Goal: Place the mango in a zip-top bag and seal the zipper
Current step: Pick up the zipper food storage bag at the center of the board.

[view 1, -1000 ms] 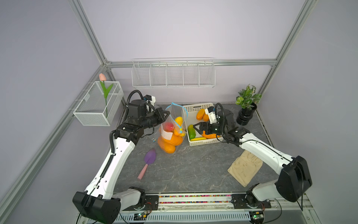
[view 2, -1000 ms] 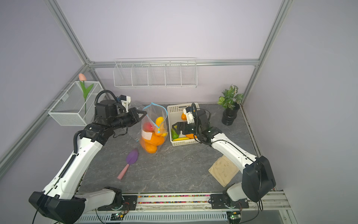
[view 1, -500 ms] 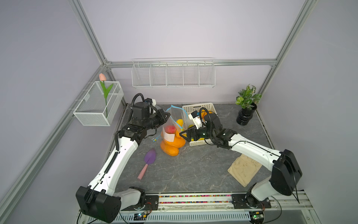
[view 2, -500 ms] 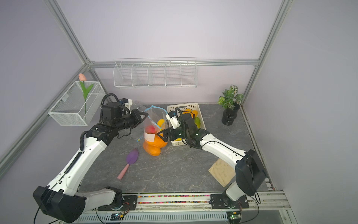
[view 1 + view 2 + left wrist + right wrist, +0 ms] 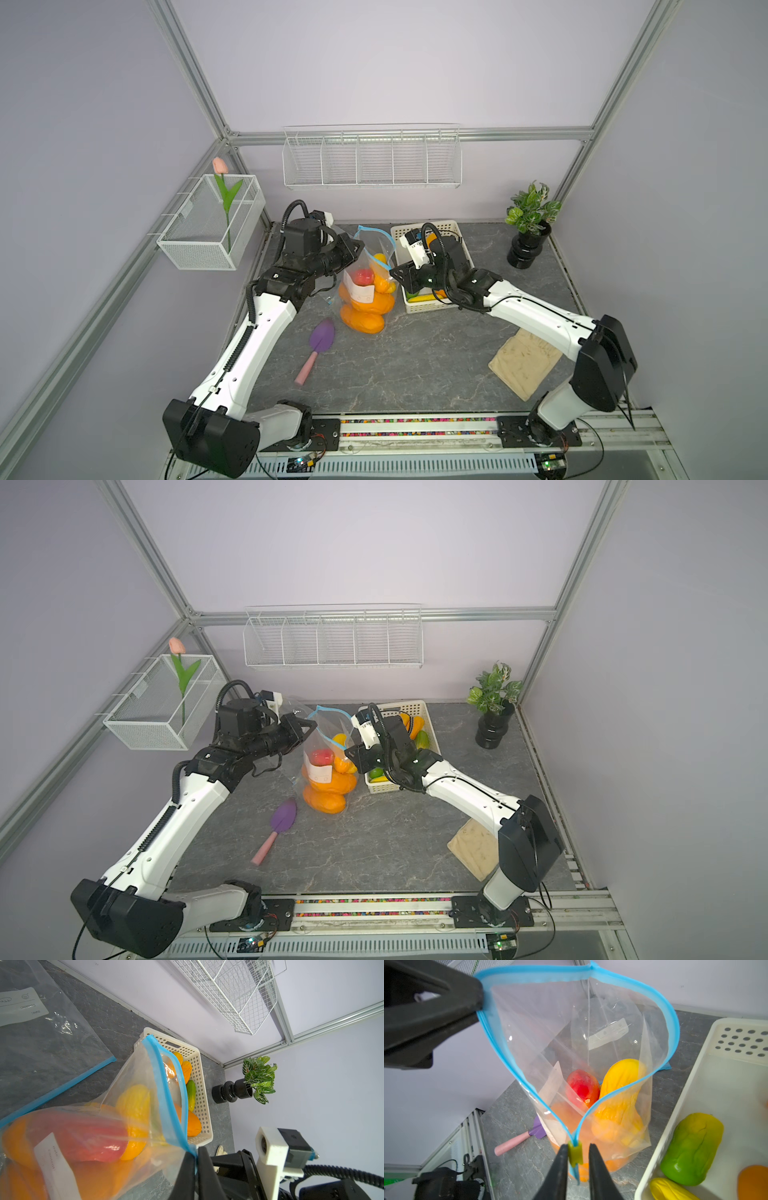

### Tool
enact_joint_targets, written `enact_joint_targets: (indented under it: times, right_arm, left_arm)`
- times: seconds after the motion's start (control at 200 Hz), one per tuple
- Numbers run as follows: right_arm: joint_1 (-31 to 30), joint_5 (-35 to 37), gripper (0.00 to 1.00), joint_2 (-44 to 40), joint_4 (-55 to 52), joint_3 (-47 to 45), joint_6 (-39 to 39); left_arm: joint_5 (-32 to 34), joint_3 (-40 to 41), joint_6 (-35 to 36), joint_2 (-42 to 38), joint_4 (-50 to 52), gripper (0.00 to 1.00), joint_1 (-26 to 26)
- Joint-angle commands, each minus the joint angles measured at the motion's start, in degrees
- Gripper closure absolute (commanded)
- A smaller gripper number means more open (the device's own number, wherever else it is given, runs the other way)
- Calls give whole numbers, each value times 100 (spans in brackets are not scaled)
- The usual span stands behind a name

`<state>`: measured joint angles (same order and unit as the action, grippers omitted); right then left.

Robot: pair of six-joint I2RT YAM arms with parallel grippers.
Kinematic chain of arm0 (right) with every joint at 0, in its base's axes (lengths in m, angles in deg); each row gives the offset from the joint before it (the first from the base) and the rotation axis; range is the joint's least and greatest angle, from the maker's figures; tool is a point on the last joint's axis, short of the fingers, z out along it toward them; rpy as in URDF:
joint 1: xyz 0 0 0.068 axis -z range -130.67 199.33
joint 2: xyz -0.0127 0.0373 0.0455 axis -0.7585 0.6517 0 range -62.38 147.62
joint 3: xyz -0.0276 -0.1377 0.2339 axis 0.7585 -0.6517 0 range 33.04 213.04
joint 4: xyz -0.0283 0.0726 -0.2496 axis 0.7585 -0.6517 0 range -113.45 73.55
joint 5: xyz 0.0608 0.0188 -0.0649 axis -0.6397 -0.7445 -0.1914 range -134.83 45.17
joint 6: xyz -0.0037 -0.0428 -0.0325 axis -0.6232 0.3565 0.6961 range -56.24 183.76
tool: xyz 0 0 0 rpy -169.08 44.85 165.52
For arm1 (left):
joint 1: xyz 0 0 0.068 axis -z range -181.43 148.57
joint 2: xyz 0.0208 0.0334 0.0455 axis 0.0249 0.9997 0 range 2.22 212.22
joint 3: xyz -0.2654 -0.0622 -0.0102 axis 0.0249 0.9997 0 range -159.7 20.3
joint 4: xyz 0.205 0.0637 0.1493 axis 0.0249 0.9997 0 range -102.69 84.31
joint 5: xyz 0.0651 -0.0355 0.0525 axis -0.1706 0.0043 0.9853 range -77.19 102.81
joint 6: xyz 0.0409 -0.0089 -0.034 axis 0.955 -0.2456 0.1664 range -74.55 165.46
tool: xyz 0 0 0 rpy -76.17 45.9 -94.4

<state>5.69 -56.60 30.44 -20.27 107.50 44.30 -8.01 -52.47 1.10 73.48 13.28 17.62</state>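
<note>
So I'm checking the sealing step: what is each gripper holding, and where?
Left gripper pinches the zip-top bag partway along its blue zipper strip; right gripper straddles the green slider at one end.

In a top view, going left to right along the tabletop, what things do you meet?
Purple trowel → zip-top bag full of fruit → white basket → tan cloth; the potted plant at the back stands about level with the cloth.

Upright clear zip-top bag (image 5: 591, 1047), mouth open, red mango (image 5: 582, 1087) inside
</note>
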Motion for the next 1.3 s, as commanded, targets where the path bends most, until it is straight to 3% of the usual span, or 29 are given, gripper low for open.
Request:
enact_joint_targets:
  times: [0.0,0.04,0.145,0.315,0.62,0.8,0.955,1.18,1.295]
  right_arm:
    - [11,55,86,206,-82,236,-30]
    - [7,43,88,245,-102,262,-54]
    - [22,-10,93,305,-70,282,-114]
    - [97,-33,93,319,-161,317,-367]
    - [95,44,93,-246,-432,382,-856]
    - [116,162,93,-374,-614,268,-887]
    - [123,106,93,-467,-542,195,-1123]
    - [11,286,93,-814,-762,405,-1631]
    - [-174,437,93,-949,-770,362,-1836]
  left_arm:
    - [77,-218,94,-83,-22,73,-7]
    - [95,-209,125,-127,27,60,-55]
    - [108,-156,221,-311,140,41,-228]
    - [482,-80,729,-695,644,25,-410]
    - [964,1170,1316,-2000,222,24,-164]
    - [1467,1356,1504,-1973,296,29,391]
    - [1178,1689,1554,-2086,-132,31,467]
    - [1902,1896,2122,-2140,-257,31,1544]
    - [2218,1984,2316,-2174,-421,28,1826]
